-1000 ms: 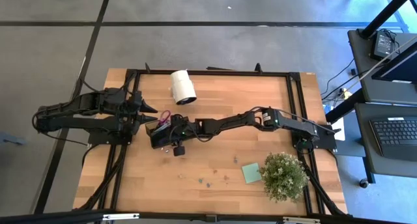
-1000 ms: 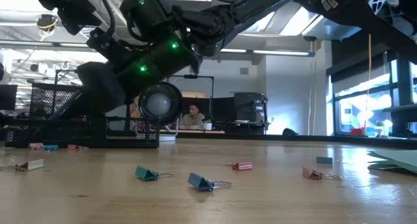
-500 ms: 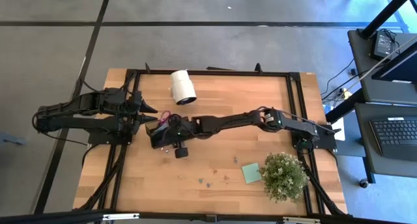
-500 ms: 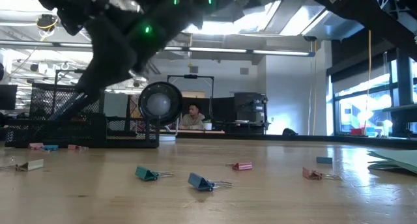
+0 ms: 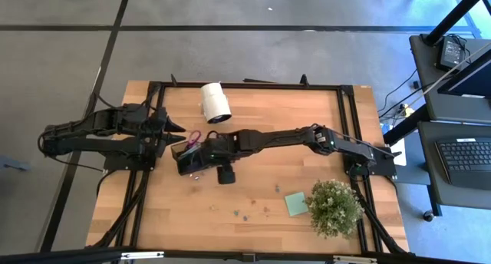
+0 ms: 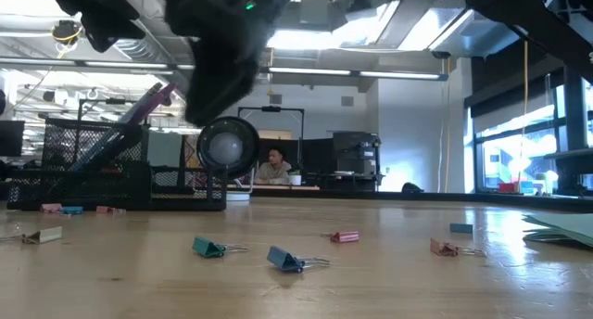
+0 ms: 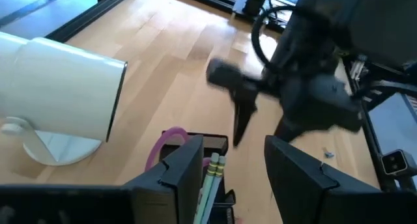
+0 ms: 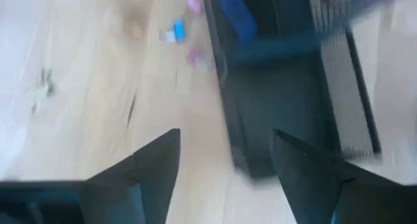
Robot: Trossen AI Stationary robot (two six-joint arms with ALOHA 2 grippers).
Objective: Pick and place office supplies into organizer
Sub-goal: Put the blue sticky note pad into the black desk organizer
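We've got the organizer point(image 5: 186, 158) sitting left of the table's point(image 5: 253, 195) middle, with the scissors point(image 5: 193, 138) sticking out of it on the far side and the white lamp point(image 5: 215, 102) behind it toward the far edge. The sticky-note pad point(image 5: 295, 203) lies near the right edge, just left of the potted plant point(image 5: 334, 207), and small clips point(image 6: 208, 248) are scattered near the front edge.

Black mesh organizer point(image 5: 189, 158), purple scissors handle point(image 7: 164, 143), pale green pencil point(image 7: 210, 181), white lamp point(image 5: 215, 102), light green sticky pad point(image 5: 296, 203), blue and pink clips point(image 6: 284, 259), light wood desk point(image 5: 253, 218).
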